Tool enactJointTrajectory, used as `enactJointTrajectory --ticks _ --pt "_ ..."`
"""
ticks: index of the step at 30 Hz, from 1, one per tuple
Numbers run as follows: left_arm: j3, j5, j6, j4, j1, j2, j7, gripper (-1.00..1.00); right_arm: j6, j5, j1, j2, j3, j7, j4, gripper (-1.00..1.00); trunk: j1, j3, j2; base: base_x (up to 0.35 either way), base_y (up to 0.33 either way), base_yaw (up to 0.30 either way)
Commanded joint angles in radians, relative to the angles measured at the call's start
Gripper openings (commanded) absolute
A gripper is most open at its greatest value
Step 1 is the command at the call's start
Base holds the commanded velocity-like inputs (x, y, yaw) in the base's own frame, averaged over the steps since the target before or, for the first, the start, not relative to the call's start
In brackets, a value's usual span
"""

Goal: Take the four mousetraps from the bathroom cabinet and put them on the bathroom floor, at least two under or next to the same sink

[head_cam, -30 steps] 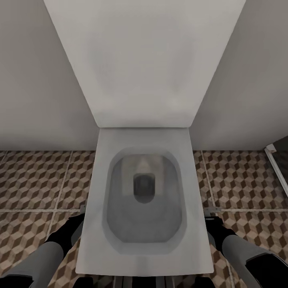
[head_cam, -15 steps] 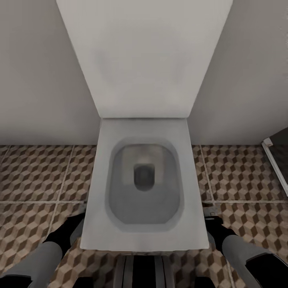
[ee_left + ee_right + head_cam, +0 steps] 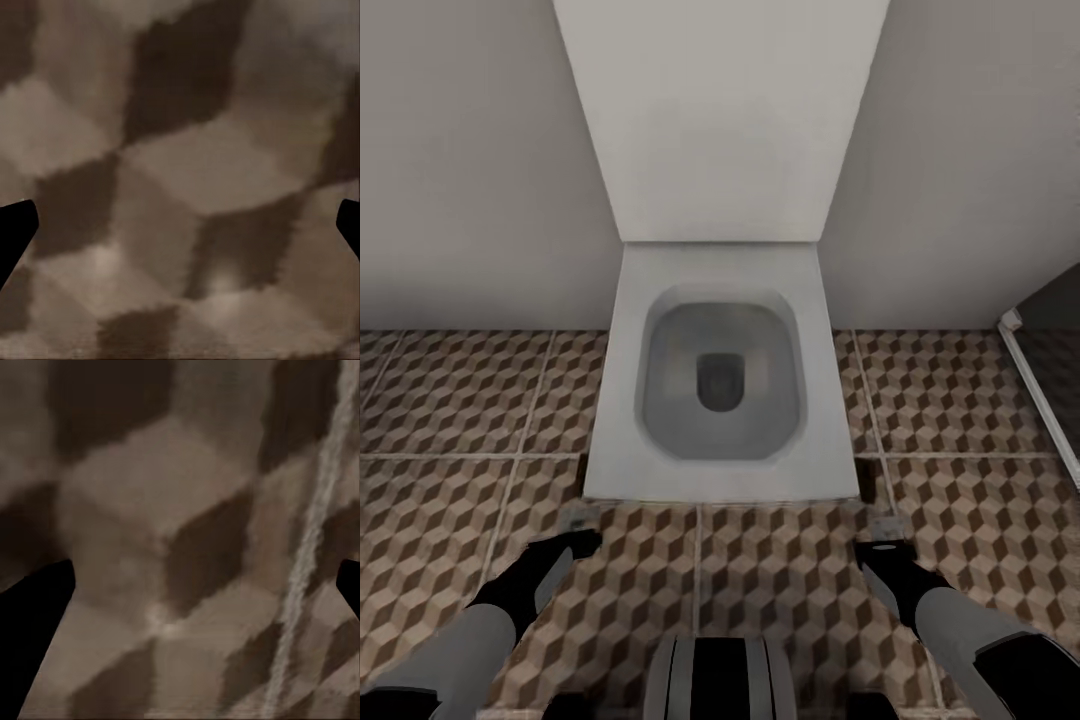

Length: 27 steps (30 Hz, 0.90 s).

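Hanging low at either side of the robot's dark trunk, the left gripper [image 3: 579, 518] and right gripper [image 3: 881, 524] point down over the bathroom floor [image 3: 450, 400] of brown, beige and white cube-patterned tiles. In the wrist views each gripper's black fingertips [image 3: 16, 229] [image 3: 37, 615] sit spread at opposite edges, nothing between them. Just ahead stands a white square toilet [image 3: 720, 385], lid raised against the pale wall [image 3: 470, 170].
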Motion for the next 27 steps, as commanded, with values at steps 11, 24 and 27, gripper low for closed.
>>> enactJointTrajectory --ticks 11,24,27 --pt "-0.008 0.011 0.005 -0.002 0.000 0.001 0.008 1.00 0.011 -0.015 0.001 0.000 0.006 -0.002 -0.002 1.00 -0.001 -0.001 0.000 -0.346 0.000 0.000" --pt "-0.008 0.011 0.005 -0.002 0.000 0.001 0.008 1.00 0.012 -0.015 0.001 0.000 0.006 -0.001 -0.002 1.00 -0.001 -0.001 0.000 -0.346 0.000 0.000" --pt "-0.008 0.011 0.005 -0.002 0.000 0.001 0.008 1.00 0.012 -0.015 0.001 0.001 0.006 -0.001 -0.002 1.00 -0.001 -0.001 0.000 -0.346 0.000 0.000"
